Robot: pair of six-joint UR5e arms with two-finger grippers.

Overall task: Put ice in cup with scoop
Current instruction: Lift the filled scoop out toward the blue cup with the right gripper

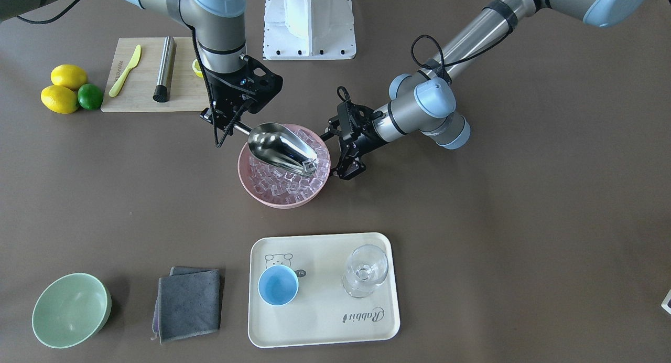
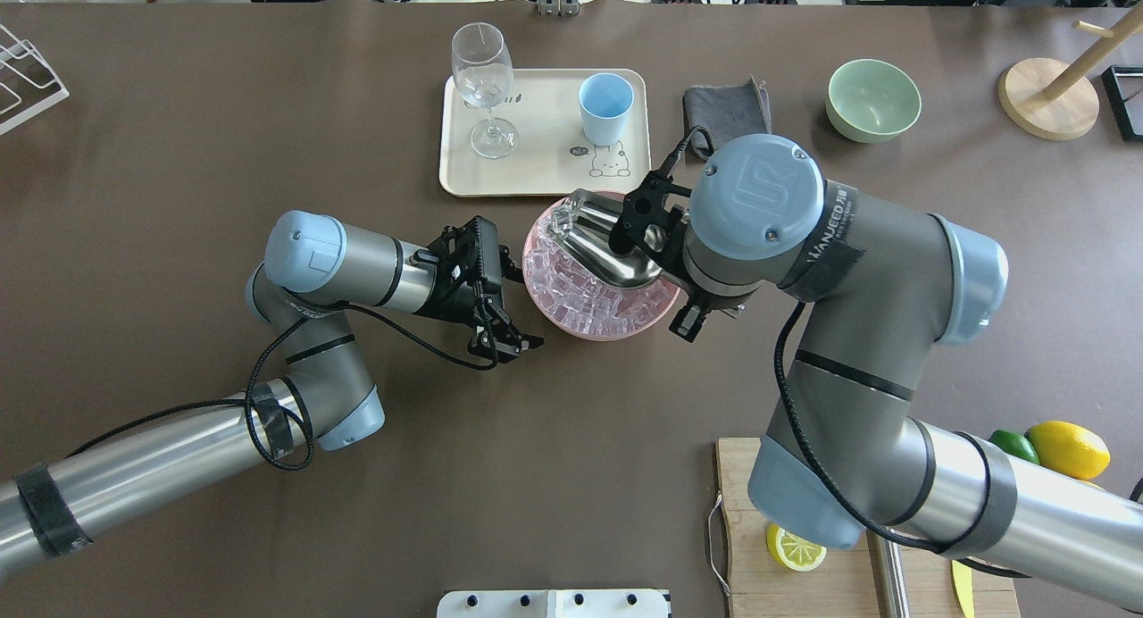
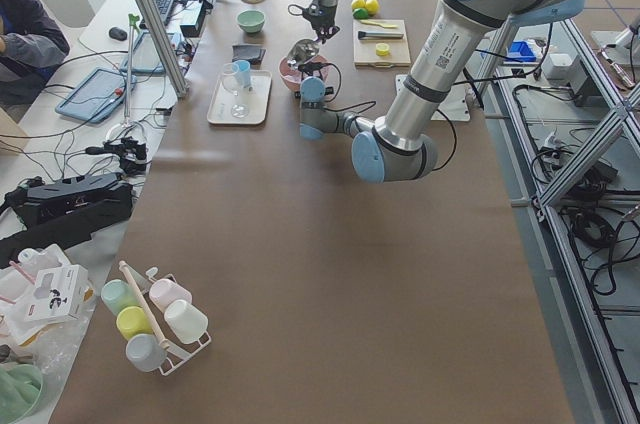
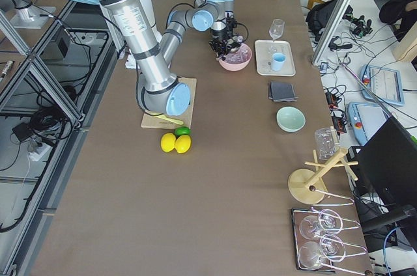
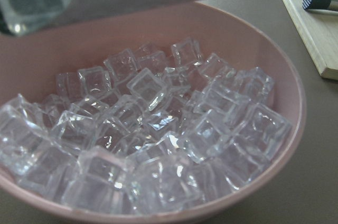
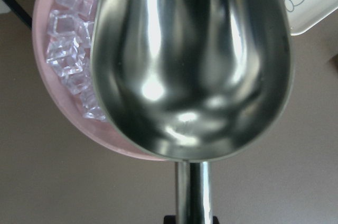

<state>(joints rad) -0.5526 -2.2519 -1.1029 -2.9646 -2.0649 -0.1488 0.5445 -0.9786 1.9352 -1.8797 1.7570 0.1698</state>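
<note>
Scoop (image 1: 283, 148) held by right tool (image 1: 234, 123), tip over ice (image 1: 283, 185).

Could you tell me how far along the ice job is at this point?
Done: the right gripper grips the scoop by its handle. In hand: the scoop's mouth is tilted into the ice in the pink bowl, with a cube or so at its lip. The open left gripper sits beside the bowl. Left: carrying ice to the cup on the tray; the cup looks empty.
</note>
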